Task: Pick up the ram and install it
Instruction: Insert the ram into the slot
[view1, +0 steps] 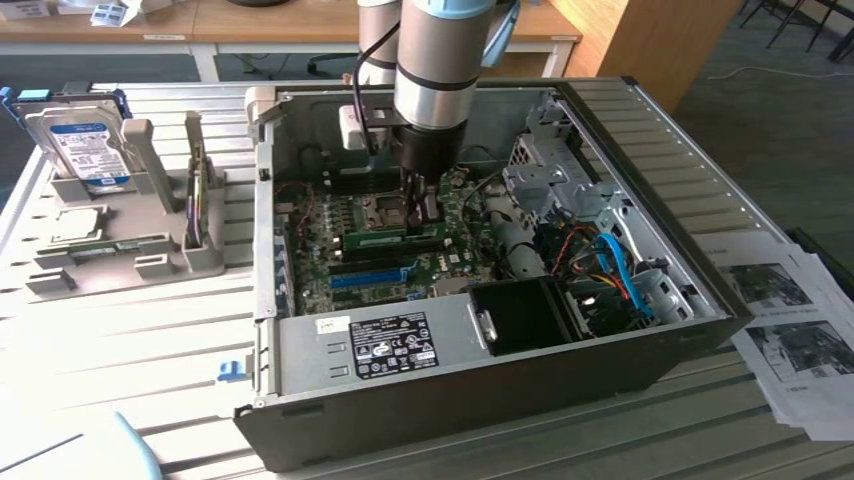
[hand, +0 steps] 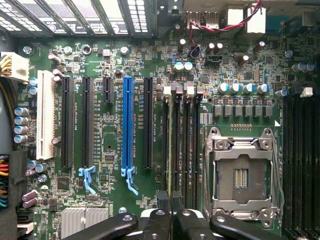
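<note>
The ram (view1: 387, 239) is a thin green stick lying along the black memory slots (hand: 187, 145) of the motherboard (view1: 334, 290) inside the open computer case. In the wrist view the ram (hand: 169, 145) shows edge-on, running straight into the narrow gap between my fingers (hand: 163, 212). My gripper (view1: 427, 218) comes down from above near the stick's end on the exterior view's right. My gripper (hand: 171, 200) is shut on the ram's thin edge. Whether the stick is fully seated in its slot cannot be told.
A long blue slot (hand: 128, 122) and a white slot (hand: 45, 115) lie beside the memory slots, on the side away from the metal CPU socket (hand: 242, 175). A grey rack (view1: 120, 250) outside the case holds a hard drive (view1: 80, 145). Papers (view1: 787, 330) lie at the exterior view's right.
</note>
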